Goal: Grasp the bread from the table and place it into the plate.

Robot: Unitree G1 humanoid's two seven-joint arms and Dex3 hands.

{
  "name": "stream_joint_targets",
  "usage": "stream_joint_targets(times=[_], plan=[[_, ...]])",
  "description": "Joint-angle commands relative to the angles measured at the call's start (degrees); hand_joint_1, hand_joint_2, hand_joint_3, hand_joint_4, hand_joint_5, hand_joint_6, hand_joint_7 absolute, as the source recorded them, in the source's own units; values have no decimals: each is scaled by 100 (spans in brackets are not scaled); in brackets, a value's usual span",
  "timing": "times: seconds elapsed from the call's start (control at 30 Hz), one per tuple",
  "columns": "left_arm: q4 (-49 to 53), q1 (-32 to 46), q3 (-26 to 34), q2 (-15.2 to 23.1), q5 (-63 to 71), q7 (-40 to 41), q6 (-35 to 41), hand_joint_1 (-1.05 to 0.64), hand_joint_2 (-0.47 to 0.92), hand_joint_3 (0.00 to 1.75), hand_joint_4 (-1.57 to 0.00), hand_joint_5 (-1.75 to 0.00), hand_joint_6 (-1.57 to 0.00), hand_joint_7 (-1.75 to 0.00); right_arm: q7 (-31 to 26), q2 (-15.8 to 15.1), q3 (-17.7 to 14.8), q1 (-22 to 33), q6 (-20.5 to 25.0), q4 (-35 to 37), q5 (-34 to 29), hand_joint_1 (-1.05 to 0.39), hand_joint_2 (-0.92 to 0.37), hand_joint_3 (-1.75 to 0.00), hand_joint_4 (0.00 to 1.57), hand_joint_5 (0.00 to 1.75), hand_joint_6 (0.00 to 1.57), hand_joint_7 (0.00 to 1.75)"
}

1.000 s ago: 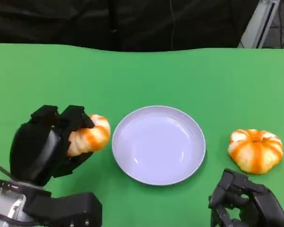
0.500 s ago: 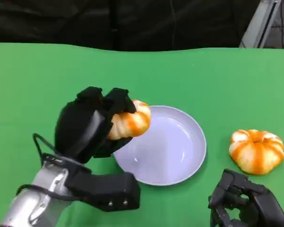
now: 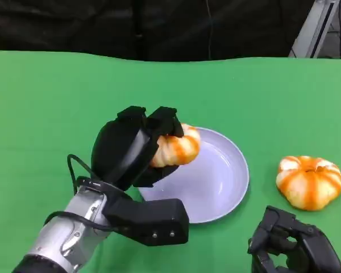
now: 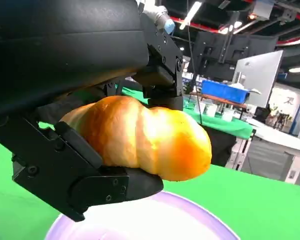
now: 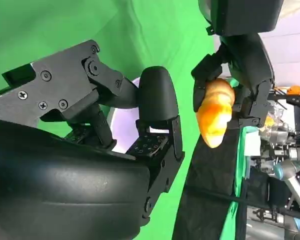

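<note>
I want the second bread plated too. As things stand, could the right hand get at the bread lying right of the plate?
Probably yes. The right hand holds nothing and sits just in front of that bread, with only bare green table between them; the left hand is busy over the plate.

Orange-striped bread (image 3: 179,149) held above pale plate's (image 3: 227,187) left rim, prob. not touching.
</note>
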Motion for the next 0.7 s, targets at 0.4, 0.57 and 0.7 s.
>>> stream_joint_targets(times=[0.4, 0.57, 0.7], plan=[[990, -639, -387, -290, -94, -305, -208, -5, 68, 66, -71, -175, -72, -162, 10, -43, -11, 32, 38, -75, 83, -13, -69, -97, 77, 175, 73, 153], [1003, -647, -395, -287, -102, -298, -213, -5, 68, 65, -71, -175, -72, -162, 10, -43, -11, 32, 38, -76, 83, -13, -69, -97, 77, 175, 73, 153], [1059, -587, -478, -174, -760, -1944, -425, -34, 86, 37, -47, -67, -64, -59, -27, -18, 13, 52, 29, -116, 45, -13, -69, -98, 77, 175, 73, 153]])
